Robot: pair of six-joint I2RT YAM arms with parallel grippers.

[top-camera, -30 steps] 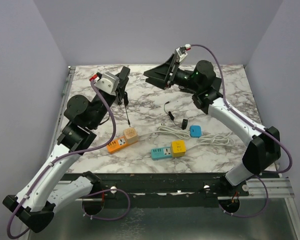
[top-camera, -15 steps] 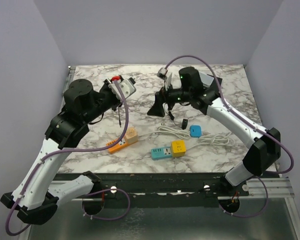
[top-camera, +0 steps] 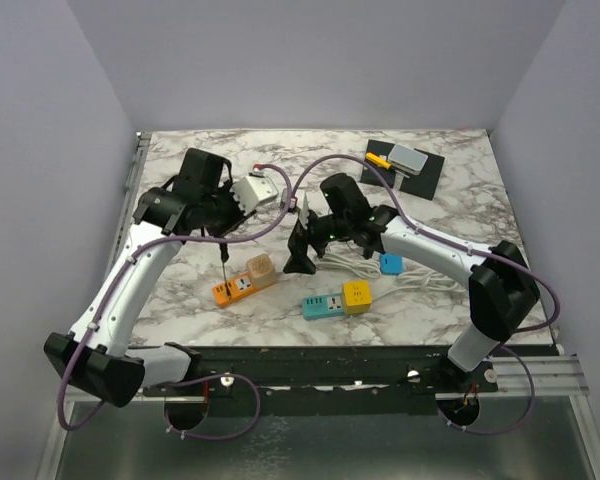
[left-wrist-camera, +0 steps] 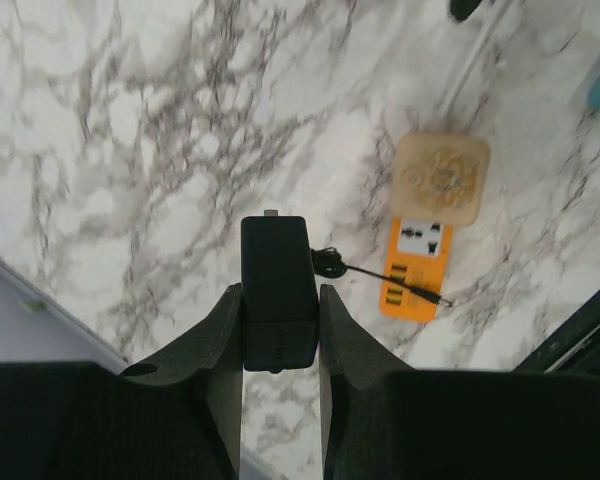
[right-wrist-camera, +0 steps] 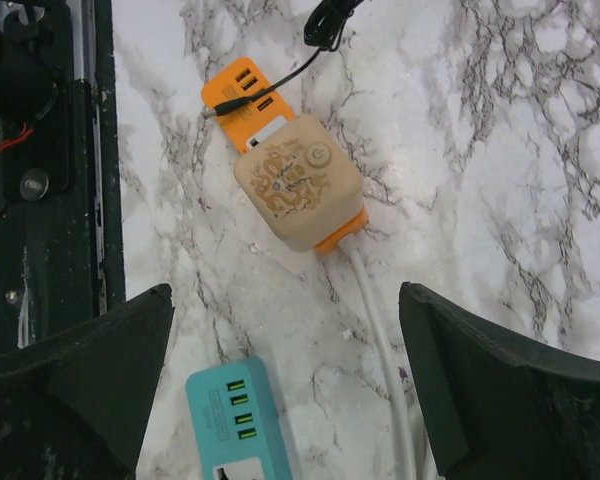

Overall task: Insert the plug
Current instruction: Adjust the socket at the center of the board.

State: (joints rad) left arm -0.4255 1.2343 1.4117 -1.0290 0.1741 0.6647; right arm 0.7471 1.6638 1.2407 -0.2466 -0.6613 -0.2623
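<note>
blk plug (left-wrist-camera: 277, 255), pinched in L gripper (left-wrist-camera: 278, 292)

Pale lavender walls (top-camera: 280, 60) rise behind and beside the grey-veined marble surface (top-camera: 475, 190); a black rail (top-camera: 330, 362) borders its near edge.

Top view: bright, even, diffuse light from overhead. The white grey-veined marble tabletop (top-camera: 470, 200) carries only soft-edged shadows under my arms, on both sides of the orange plastic power strip (top-camera: 234, 290).

Left wrist view: slightly soft overall. The marble left of the strip is close to washed out. The fingers (left-wrist-camera: 215, 345) of my left gripper (left-wrist-camera: 280, 292) and the black plug block (left-wrist-camera: 278, 270) read as flat dark shapes. The corner up and right of the strip is blurred.

Right wrist view: strip sharp. The fingers (right-wrist-camera: 80, 380) of my right gripper (right-wrist-camera: 285, 292) are dark and out of focus.
</note>
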